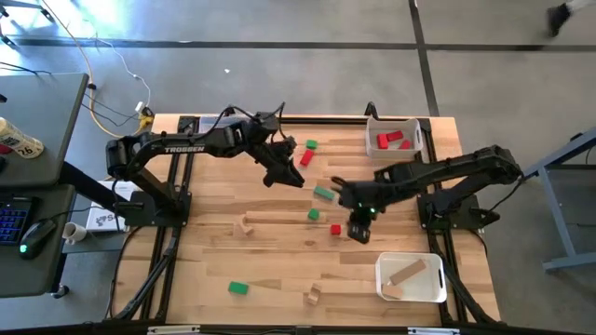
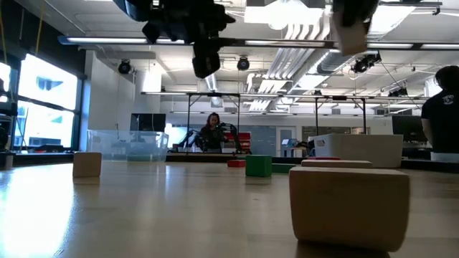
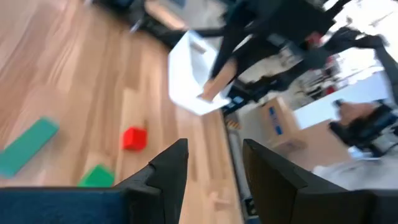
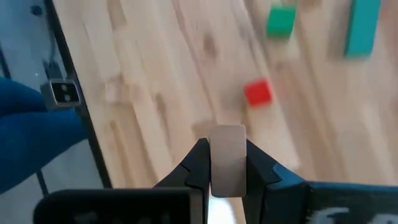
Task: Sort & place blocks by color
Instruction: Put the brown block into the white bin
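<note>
Plain wood block (image 4: 227,158) clamped between the fingers of the right end effector (image 1: 358,230), right of centre in the high view, lifted off the surface (image 1: 214,251); one red cube (image 1: 335,228) lies just left of it.

Block count on the surface, high view:
- Green, four: one cube (image 1: 312,144) at upper centre, one bar (image 1: 324,194) at centre, one small cube (image 1: 314,214) just below that bar, one block (image 1: 238,288) at lower left.
- Red, two loose: the cube above and one bar (image 1: 306,158) near the left arm's wrist.
- Plain wood, two loose: one piece (image 1: 246,223) left of centre, one piece (image 1: 312,296) at lower centre.

Bins seen, three: a clear bin stands at upper left, behind the left arm; the upper-right bin (image 1: 372,130) holds red pieces (image 1: 393,140), number not clear; the lower-right bin (image 1: 438,287) holds a plain wood bar (image 1: 406,273), with possibly a second piece beside it.

Writing: "TROSSEN" in white on the left arm's link (image 1: 183,148).

Left end effector (image 1: 291,179) at upper centre of the high view, above the surface, fingers (image 3: 168,171) parted with nothing between them.

Low view: one person seated in the far room at centre, another at the right edge.
</note>
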Robot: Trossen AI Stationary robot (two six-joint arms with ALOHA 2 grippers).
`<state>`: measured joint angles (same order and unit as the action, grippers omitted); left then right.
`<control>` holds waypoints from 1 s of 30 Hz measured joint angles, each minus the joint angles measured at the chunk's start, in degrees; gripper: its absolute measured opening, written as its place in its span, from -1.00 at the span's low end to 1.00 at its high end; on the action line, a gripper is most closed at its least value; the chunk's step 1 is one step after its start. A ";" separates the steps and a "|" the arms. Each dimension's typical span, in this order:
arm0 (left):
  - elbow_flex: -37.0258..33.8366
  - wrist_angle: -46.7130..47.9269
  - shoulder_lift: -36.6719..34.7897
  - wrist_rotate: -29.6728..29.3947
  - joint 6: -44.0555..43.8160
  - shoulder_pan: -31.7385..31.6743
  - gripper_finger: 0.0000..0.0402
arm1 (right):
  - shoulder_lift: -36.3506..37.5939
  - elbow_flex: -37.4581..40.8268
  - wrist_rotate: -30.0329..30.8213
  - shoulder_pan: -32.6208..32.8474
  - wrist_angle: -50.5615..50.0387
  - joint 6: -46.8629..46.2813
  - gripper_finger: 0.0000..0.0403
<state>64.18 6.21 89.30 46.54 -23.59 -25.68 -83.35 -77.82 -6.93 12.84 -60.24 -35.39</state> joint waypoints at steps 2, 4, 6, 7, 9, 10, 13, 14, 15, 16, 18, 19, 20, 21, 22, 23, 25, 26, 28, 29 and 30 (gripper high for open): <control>-0.01 3.07 0.00 -1.75 1.32 0.53 -0.30 | 0.00 0.00 0.54 2.75 -1.81 -4.57 -0.84; -0.02 5.71 0.00 -3.31 2.47 1.11 -0.30 | 0.00 0.00 0.79 5.51 -3.55 -9.63 -0.84; -0.02 8.09 0.00 -5.53 3.61 1.88 -0.30 | 0.00 -0.02 2.05 8.54 -4.68 -14.92 -0.84; -0.02 9.11 0.00 -6.70 3.93 2.32 -0.30 | 0.00 -0.02 2.96 10.09 -5.26 -17.71 -0.84; -0.02 11.04 -0.12 -9.52 4.35 3.23 -0.30 | 0.02 -0.02 4.66 13.22 -6.46 -23.13 -0.84; -0.04 11.89 -0.21 -11.15 4.37 3.77 -0.30 | 0.02 -0.02 5.78 14.78 -7.09 -26.05 -0.84; -0.06 14.16 -0.53 -16.23 4.87 5.51 -0.30 | -0.23 -0.09 9.65 19.14 -9.26 -34.54 -0.84; -0.10 15.26 -0.93 -17.47 5.29 5.96 -0.30 | -0.46 -0.09 10.69 20.74 -10.15 -37.19 -0.84; -0.11 15.90 -1.36 -18.73 5.69 6.62 -0.30 | -0.85 -0.11 11.56 22.03 -11.01 -39.63 -0.84; -0.08 16.24 -1.67 -20.10 5.83 7.25 -0.30 | -1.37 -0.11 12.30 23.33 -11.72 -41.77 -0.84; -0.13 18.53 -2.57 -22.14 5.77 8.21 -0.30 | -2.59 -0.11 12.96 25.84 -13.33 -45.51 -0.84; -0.15 18.91 -3.03 -22.59 5.77 8.81 -0.30 | -3.29 -0.11 12.85 26.81 -13.76 -46.86 -0.84; -0.14 18.89 -3.62 -22.72 5.75 9.30 -0.30 | -4.09 -0.11 12.42 27.78 -13.82 -47.81 -0.84; -0.13 19.42 -4.46 -22.94 5.75 9.72 -0.30 | -5.00 -0.11 11.92 28.70 -13.78 -48.52 -0.84; -0.13 20.06 -5.27 -23.28 5.70 10.10 -0.30 | -5.90 -0.11 11.37 29.47 -13.79 -48.96 -0.84; -0.13 20.30 -6.04 -24.14 5.68 10.64 -0.30 | -6.80 -0.11 10.96 30.12 -13.81 -49.32 -0.84; -0.11 21.63 -7.36 -26.86 5.68 11.64 -0.30 | -8.63 -0.11 9.62 31.37 -13.95 -49.65 -0.84; -0.11 22.58 -8.03 -28.45 5.65 12.12 -0.30 | -9.71 -0.11 8.81 31.93 -13.91 -49.69 -0.84; -0.11 24.90 -9.58 -31.54 5.64 12.95 -0.30 | -11.59 -0.11 6.47 32.76 -13.91 -49.69 -0.84; -0.11 25.89 -10.32 -33.05 5.62 13.38 -0.30 | -12.42 -0.11 5.08 33.04 -13.91 -49.67 -0.84; -0.11 27.08 -10.99 -34.45 5.38 13.81 -0.30 | -13.30 -0.11 3.48 33.28 -13.92 -49.68 -0.84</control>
<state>64.07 33.28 78.31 12.09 -18.22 -11.87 -96.65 -77.93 -3.45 46.12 -74.16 -85.06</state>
